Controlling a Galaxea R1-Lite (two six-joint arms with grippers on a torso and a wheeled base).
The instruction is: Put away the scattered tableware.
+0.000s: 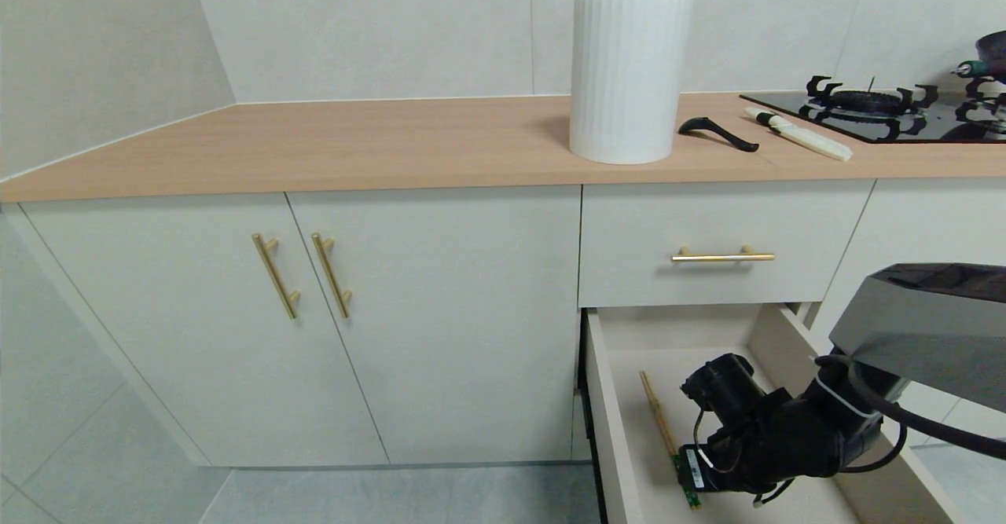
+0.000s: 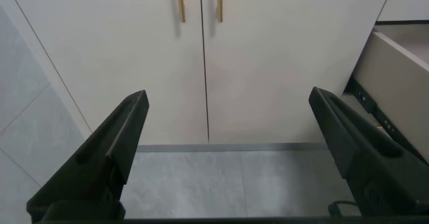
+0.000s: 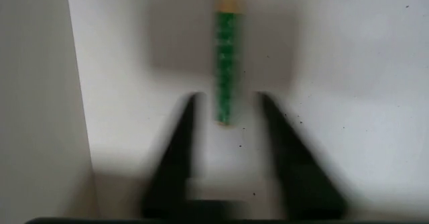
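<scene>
Low in the pulled-out drawer (image 1: 609,398): chopsticks (image 1: 662,422) flat on the drawer floor, close to the left wall, green-patterned end toward the front. Right gripper (image 3: 226,98) down inside the drawer, jaws parted a little, straddling that green end with a sliver of gap on either side; apparently not closed on it, though blurred. Left gripper (image 2: 226,100) spread wide, holding nothing, low before the cabinet doors (image 2: 268,63) beside the drawer. Up on the countertop (image 1: 354,143): a black utensil (image 1: 717,133) and a cream-handled utensil (image 1: 798,133), loose just beside a white ribbed canister (image 1: 629,76).

Chopsticks judged light, thin and stiff, likely wood; smooth enough to roll or scissor apart in a pinch. Awkward to lift off a flat floor, so best taken across both sticks together, at the thicker patterned end or nearer mid-length for balance, with a gentle squeeze. Probably already stowed; countertop pieces seemingly next, also slim, best gripped at the handle.
</scene>
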